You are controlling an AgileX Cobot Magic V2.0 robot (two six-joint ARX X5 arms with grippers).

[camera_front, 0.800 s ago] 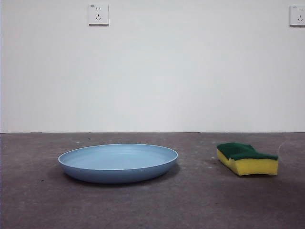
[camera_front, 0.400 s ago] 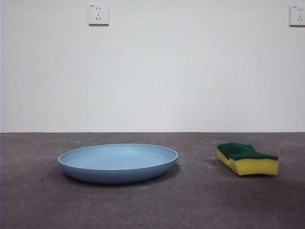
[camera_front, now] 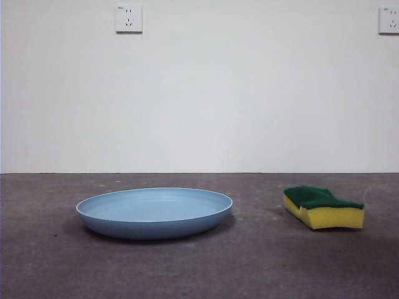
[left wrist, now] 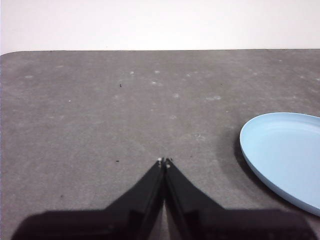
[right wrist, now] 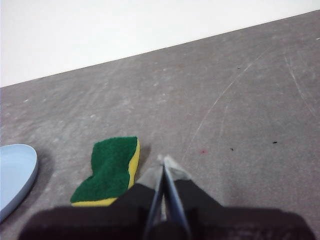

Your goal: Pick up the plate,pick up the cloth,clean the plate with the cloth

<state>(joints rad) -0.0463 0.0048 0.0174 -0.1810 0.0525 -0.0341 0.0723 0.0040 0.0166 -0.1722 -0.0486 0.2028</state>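
Observation:
The light-blue plate (camera_front: 154,212) lies flat on the grey table, left of centre in the front view. The cloth is a yellow sponge with a green top (camera_front: 323,207), lying to the right of the plate. Neither arm shows in the front view. My left gripper (left wrist: 164,162) is shut and empty above bare table, with the plate's rim (left wrist: 285,155) off to one side of it. My right gripper (right wrist: 164,160) is shut and empty, close beside the sponge (right wrist: 109,170) but apart from it. A part of the plate (right wrist: 15,172) shows at that picture's edge.
The grey tabletop (camera_front: 262,261) runs back to a white wall with two sockets (camera_front: 128,18). The table's far edge (left wrist: 150,51) shows in the left wrist view. Faint scratches mark the table (right wrist: 225,95) near the right gripper.

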